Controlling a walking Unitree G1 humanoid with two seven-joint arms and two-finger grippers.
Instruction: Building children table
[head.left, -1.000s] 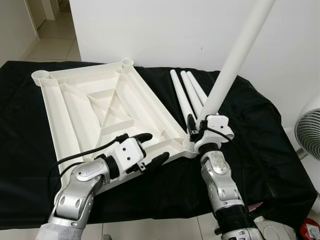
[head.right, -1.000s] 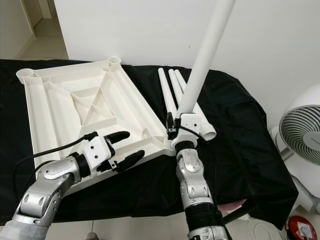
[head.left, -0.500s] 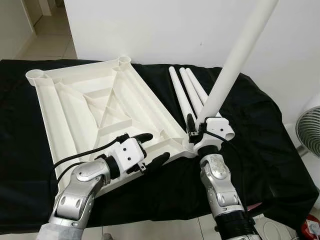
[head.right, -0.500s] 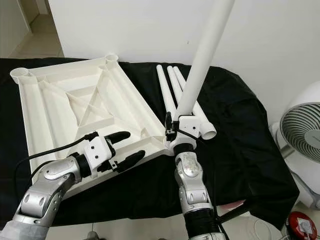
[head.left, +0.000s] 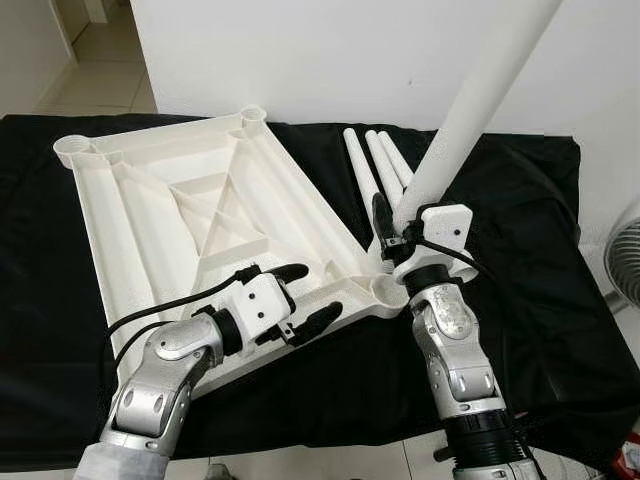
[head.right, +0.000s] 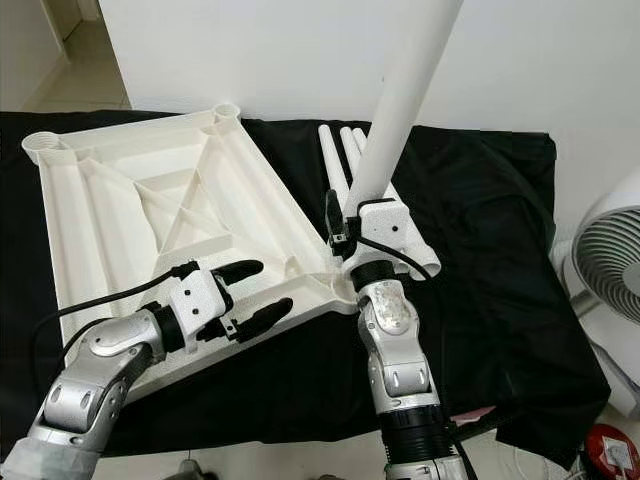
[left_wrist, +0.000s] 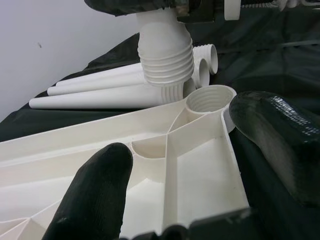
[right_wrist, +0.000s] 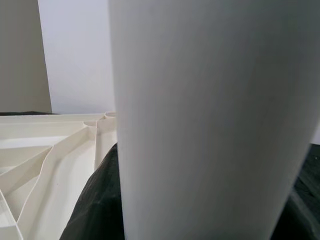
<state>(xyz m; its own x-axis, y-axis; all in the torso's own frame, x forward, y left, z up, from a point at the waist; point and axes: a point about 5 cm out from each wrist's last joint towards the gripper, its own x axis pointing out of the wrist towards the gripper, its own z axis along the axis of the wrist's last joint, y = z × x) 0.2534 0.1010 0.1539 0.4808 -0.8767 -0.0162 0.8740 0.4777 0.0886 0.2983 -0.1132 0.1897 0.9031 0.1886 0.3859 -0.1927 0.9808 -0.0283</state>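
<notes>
The white tabletop (head.left: 190, 215) lies underside up on a black-covered surface (head.left: 520, 300). My right gripper (head.left: 395, 235) is shut on a long white table leg (head.left: 470, 110), held nearly upright and leaning right. In the left wrist view the leg's threaded end (left_wrist: 165, 55) hangs just above and beside the tabletop's near right corner socket (left_wrist: 210, 98), apart from it. My left gripper (head.left: 303, 296) stands open at the tabletop's near edge, one finger (left_wrist: 95, 190) over the ribs and the other (left_wrist: 280, 135) outside the rim.
Three spare white legs (head.left: 365, 170) lie side by side on the cloth behind the right gripper. A white fan (head.right: 600, 260) stands off the right edge, with a red object (head.right: 612, 455) on the floor below it. A white wall rises behind.
The right gripper has lifted the leg slightly up and back from the corner socket, and the leg leans slightly more. The view has shifted a little. The left gripper keeps its place.
</notes>
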